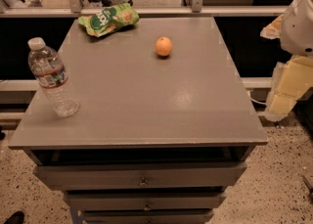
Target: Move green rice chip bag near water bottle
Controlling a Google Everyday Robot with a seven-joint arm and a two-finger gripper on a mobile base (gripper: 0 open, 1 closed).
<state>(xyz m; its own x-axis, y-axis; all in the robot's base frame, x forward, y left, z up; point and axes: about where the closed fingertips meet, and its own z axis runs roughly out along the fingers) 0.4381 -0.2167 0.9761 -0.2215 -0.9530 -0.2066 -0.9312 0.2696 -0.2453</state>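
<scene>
The green rice chip bag (108, 19) lies crinkled at the far left corner of the grey table (146, 100). The water bottle (52, 78) stands upright near the table's front left edge, clear with a white cap and a label band. The two are well apart, the bag beyond the bottle. My gripper (287, 91) hangs at the right edge of the view, off the table's right side, far from both and holding nothing that shows.
A small orange fruit (164, 46) sits on the table at the far middle. Drawers (142, 181) are below the tabletop. A rail and window frame (195, 3) run behind the table. The floor is speckled.
</scene>
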